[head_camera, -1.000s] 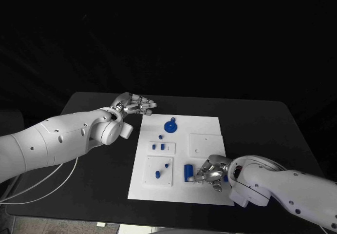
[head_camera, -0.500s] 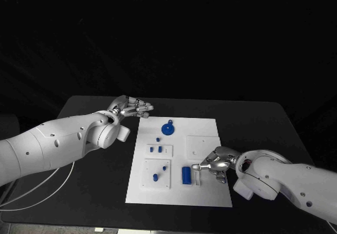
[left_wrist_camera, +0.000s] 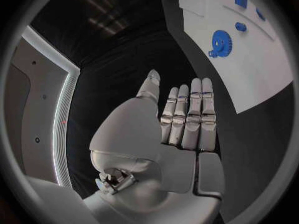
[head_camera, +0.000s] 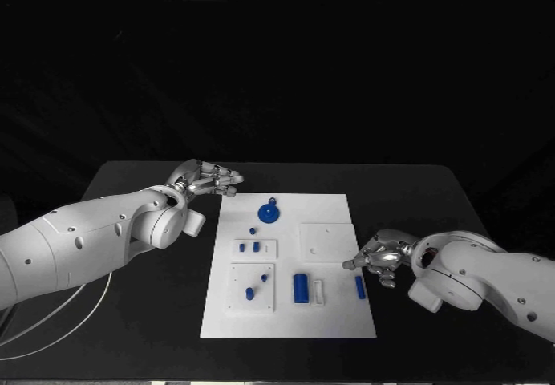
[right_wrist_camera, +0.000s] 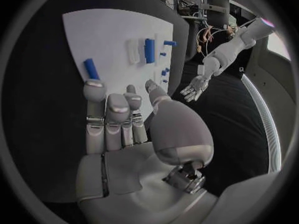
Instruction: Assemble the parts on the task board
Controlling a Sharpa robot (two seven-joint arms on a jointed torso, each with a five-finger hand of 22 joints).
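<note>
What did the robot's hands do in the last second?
The right hand drew back from the blue cylinder near the board's front, moving off the task board edge toward the robot's right. A small blue peg now lies uncovered where the hand was. The left hand stayed open beside the board's far corner, and the blue gear stayed put.

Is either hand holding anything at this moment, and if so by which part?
Nothing is held. The left hand and right hand both have bare fingers; a blue peg lies by the right hand.

The room is dark; the white task board (head_camera: pixel 289 265) stands out brightly against the black tabletop (head_camera: pixel 139 184). Wrist views bend straight edges strongly inside dark circular frames.
</note>
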